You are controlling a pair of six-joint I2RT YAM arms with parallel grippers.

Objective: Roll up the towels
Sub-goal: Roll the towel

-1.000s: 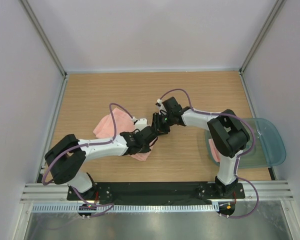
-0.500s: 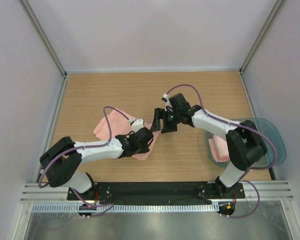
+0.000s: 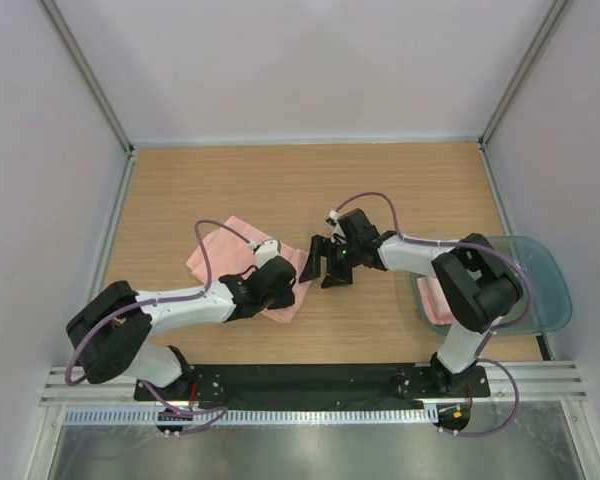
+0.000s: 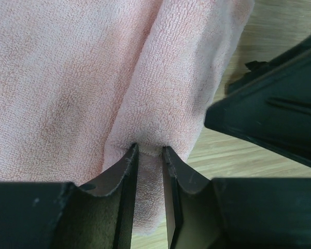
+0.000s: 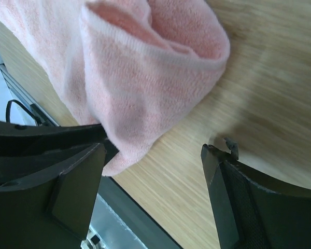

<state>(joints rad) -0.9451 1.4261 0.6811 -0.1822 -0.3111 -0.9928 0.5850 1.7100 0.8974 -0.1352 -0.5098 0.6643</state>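
- Our left fingers (image 4: 125,197) are pinched together on a raised fold of the pink towel (image 4: 67,78); only a thin ridge of terry cloth shows between them.
- That pink towel lies on the wooden counter (image 3: 380,190), left of the middle and towards the near edge, partly spread flat and partly hidden under our left arm.
- Our right fingers (image 5: 62,187) stand wide apart and hold nothing; bare wood shows between them.
- From the right wrist we see the towel's end doubled over into a loose, soft fold resting on the counter, with pale bands running along its hem. The fold sits just ahead of our open right fingers and close to one of them; we cannot tell whether it touches.
- From above, the two sets of fingers sit near each other at the towel's right-hand edge, with the right ones just beside the cloth.
- A second towel (image 3: 432,300), also pink, lies in the translucent tray (image 3: 545,270) at the counter's right side, well apart from the first and partly hidden by our right arm.
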